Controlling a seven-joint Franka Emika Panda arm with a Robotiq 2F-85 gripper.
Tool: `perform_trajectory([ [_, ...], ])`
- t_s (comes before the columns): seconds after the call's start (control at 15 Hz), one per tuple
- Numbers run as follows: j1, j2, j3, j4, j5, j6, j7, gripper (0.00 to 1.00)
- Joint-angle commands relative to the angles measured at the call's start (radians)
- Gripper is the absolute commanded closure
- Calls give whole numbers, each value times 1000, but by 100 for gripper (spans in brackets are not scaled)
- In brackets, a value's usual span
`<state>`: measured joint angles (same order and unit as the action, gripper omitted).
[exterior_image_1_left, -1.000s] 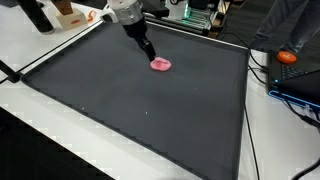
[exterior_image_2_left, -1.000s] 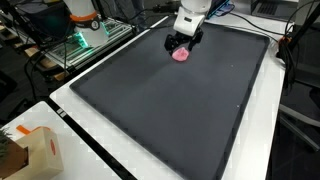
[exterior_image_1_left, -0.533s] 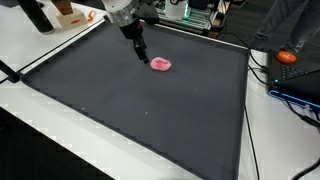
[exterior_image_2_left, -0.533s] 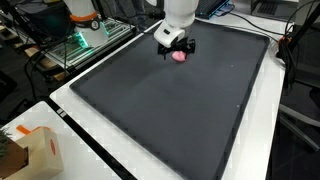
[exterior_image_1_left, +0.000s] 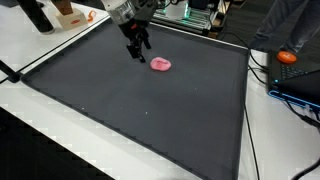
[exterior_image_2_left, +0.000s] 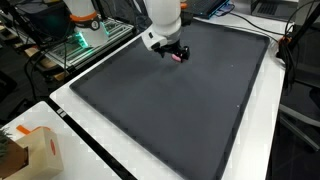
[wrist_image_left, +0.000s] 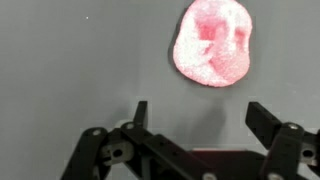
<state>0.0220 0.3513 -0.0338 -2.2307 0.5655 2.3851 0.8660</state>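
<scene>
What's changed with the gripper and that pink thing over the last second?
The gripper has slid sideways away from the pink lump, from right over it to beside it, not touching. Its jaws stood open throughout; nothing was gripped or released. The pink lump and the black mat stayed put.

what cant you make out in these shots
1. Pink lump: in an exterior view the hand covers most of it; only a sliver shows.
2. What the lump is: too small in both exterior views, blurred in the wrist view.
3. Whether the open hand's fingertips touch the mat: no view shows the gap.
4. Box: cut off by the left edge of an exterior view.
</scene>
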Motion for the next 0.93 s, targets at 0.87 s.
perform_trajectory([
  [0.87, -14, -34, 7, -114, 233, 88, 23, 0],
])
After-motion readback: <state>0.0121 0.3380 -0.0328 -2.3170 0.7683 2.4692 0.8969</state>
